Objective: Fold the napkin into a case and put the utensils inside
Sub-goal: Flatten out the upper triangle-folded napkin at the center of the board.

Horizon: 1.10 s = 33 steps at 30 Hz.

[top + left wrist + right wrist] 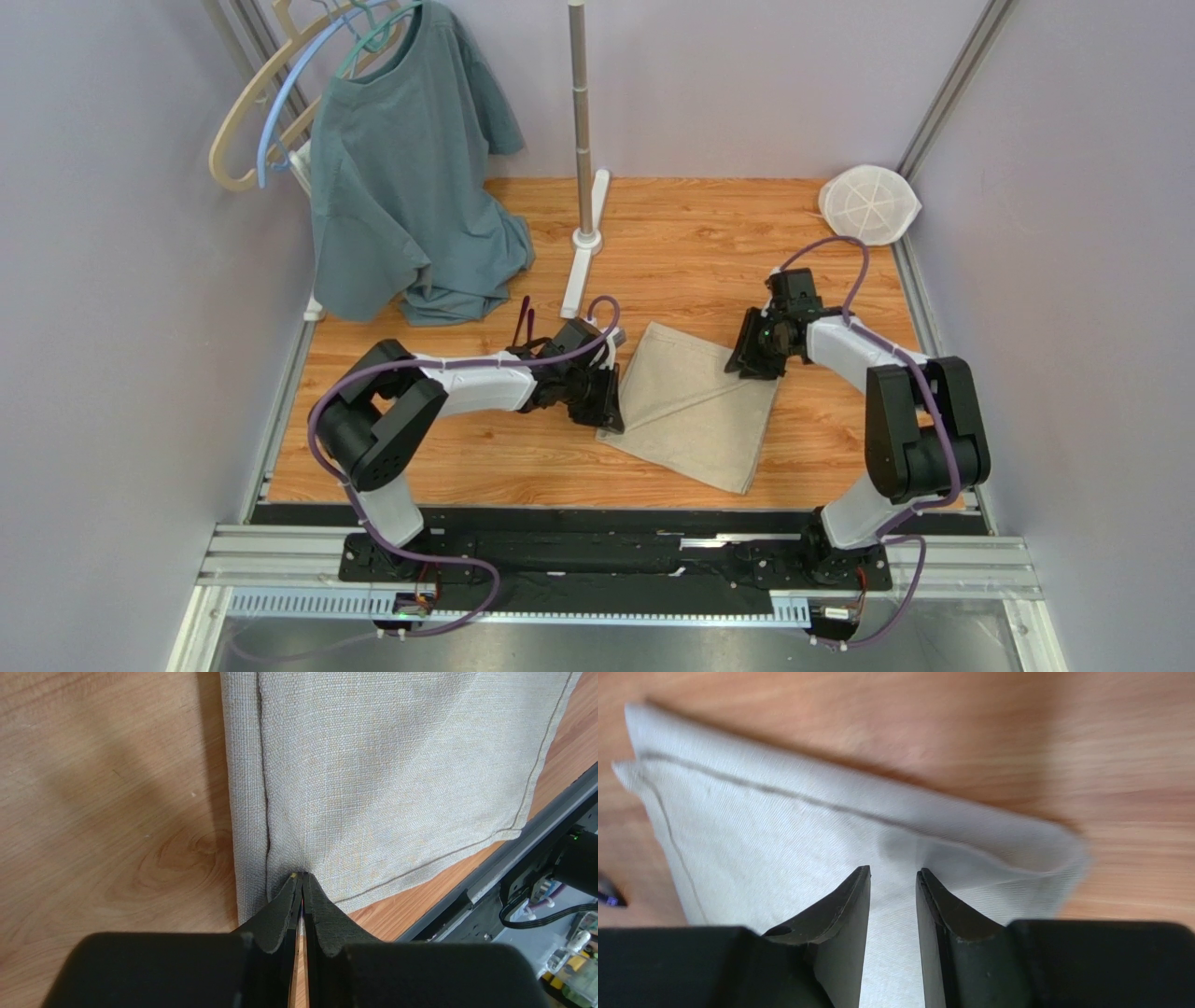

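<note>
Napkin (pixel 694 406) folded on table (pixel 701 238) between grippers. Left gripper (pixel 302 876) clamped tight on hemmed edge; right gripper (pixel 894 872) over folded corner, jaws parted, gripping nothing.

Warm orange-brown wood-grain tabletop (pixel 701 238), closed in on three sides by plain pale lilac-grey walls (pixel 126 280) under soft, even light. A silver metal pole (pixel 578 84) stands upright on a white base near the back. Ribbed aluminium rails (pixel 982 571) run along the near edge.
</note>
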{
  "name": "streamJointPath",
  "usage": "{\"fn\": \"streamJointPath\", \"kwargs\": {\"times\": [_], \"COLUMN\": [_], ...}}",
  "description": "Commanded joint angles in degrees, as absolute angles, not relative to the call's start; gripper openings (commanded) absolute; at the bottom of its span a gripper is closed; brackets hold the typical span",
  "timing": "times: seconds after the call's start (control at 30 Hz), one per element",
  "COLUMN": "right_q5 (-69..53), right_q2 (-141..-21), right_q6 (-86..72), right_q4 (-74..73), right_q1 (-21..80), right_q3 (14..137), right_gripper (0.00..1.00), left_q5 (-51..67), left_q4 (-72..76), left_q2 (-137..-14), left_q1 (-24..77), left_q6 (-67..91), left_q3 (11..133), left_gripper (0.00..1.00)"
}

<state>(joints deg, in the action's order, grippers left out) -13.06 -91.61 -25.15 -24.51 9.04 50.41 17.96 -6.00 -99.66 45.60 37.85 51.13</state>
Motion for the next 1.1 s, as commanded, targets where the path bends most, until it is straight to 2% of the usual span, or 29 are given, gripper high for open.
{"fn": "streamJointPath", "kwargs": {"times": [0.0,0.23,0.3,0.43,0.63,0.7,0.87,1.07], "right_q5": [-3.01,1.41,-1.12,-6.24,-6.59,-5.28,-4.23,-1.49], "right_q2": [-90.79,-87.56,-85.18,-77.02,-71.19,-71.72,-76.02,-85.86], "right_q6": [-20.39,-19.16,-20.56,-25.04,-29.97,-30.67,-31.38,-26.28], "right_q4": [-28.73,-34.27,-35.07,-32.7,-30.59,-30.76,-26.28,-24.52], "right_q1": [6.5,8.52,9.84,10.02,10.64,10.81,10.81,10.72], "right_q3": [57.63,62.05,60.74,52.49,42.63,40.62,37.62,43.49], "right_gripper": [0.36,0.45,0.5,0.53,0.49,0.44,0.41,0.4], "left_q5": [18.89,21.88,19.08,15.99,19.77,18.55,15.12,10.9], "left_q4": [-7.65,-9.93,-12.73,-13.97,-11.7,-10.72,-10.55,-4.41], "left_q2": [-96.07,-90.1,-87.46,-88.76,-99.31,-101.95,-106.25,-99.61], "left_q1": [45.7,45.7,45.62,44.83,44.82,45.52,48.6,55.89], "left_q6": [37.53,37.97,37.71,36.13,34.8,36.29,41.47,49.81], "left_q3": [49.92,52.2,53.26,56.59,60.55,60.56,60.38,52.83], "left_gripper": [0.12,0.22,0.24,0.28,0.24,0.24,0.24,0.24]}}
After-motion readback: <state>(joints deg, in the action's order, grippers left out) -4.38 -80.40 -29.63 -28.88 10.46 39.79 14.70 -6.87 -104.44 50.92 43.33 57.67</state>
